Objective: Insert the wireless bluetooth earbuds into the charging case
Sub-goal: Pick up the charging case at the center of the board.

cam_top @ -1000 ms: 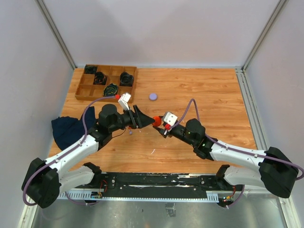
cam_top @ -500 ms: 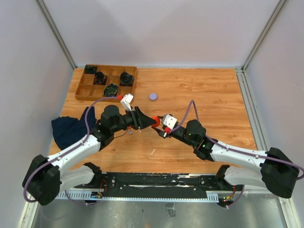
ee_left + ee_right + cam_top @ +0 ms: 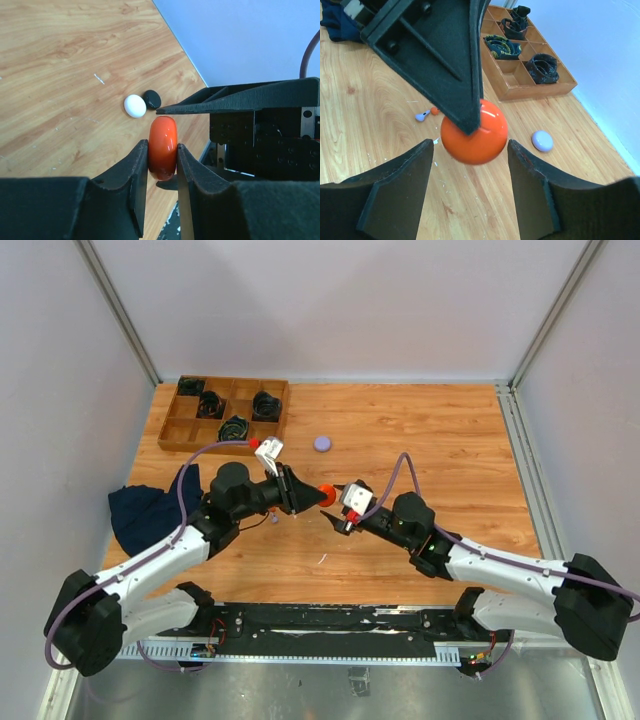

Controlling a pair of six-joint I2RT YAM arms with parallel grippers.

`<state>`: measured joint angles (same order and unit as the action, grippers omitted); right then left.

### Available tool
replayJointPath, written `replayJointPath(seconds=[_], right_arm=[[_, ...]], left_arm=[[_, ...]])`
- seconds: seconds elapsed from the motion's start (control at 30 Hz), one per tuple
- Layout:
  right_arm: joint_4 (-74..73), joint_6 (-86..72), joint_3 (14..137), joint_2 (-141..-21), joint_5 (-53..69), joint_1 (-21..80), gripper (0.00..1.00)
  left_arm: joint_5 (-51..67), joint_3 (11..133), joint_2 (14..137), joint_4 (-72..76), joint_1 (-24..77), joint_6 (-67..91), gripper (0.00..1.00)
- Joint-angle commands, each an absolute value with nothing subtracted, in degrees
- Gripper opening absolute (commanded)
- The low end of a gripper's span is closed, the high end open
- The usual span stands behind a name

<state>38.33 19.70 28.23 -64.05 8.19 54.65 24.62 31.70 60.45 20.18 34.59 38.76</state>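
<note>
The orange round charging case (image 3: 327, 490) hangs above the table's middle, and my left gripper (image 3: 321, 496) is shut on its two flat faces. The left wrist view shows the orange case (image 3: 163, 147) on edge, pinched between the pads of the left gripper (image 3: 162, 151). My right gripper (image 3: 338, 501) faces it, open. In the right wrist view its fingers stand apart on either side of the case (image 3: 474, 132) without touching it. A purple earbud (image 3: 422, 116) and an orange earbud (image 3: 434, 110) lie on the wood below. The case looks closed.
A purple round case (image 3: 322, 443) lies further back. A wooden tray (image 3: 222, 447) of rolled-up dark cloths stands at the back left, with a dark blue cloth (image 3: 140, 515) at the left edge. A small white piece (image 3: 135, 106) and a black one (image 3: 152, 99) lie near the right arm.
My left gripper has closed onto the orange case. My right gripper, which held the case before, has opened and let go of it.
</note>
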Motion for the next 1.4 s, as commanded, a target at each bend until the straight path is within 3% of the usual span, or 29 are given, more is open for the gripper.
replayJointPath(seconds=[0.0,0.2,0.6,0.9,1.37], right_arm=[[32.96,19.59,29.63,-60.27,10.5,54.5,0.65],[27.75,16.24,29.93,-54.98,20.78,49.63,0.71],[27.6,4.94,32.2,-52.65,45.0,37.8,0.67],[32.93,0.09,33.83,-56.06,47.68,37.24,0.59],[42.07,-5.63,33.49,-59.83,49.85,37.25,0.47]], left_arm=[[26.19,33.96,57.64,19.87,34.55,30.36,0.19],[30.93,37.87,57.14,14.08,34.63,20.49,0.19],[43.63,47.53,57.37,0.07,34.63,-4.13,0.19],[49.19,51.72,60.19,-3.53,34.71,-12.81,0.18],[53.14,48.29,58.01,2.48,34.89,-11.81,0.17]])
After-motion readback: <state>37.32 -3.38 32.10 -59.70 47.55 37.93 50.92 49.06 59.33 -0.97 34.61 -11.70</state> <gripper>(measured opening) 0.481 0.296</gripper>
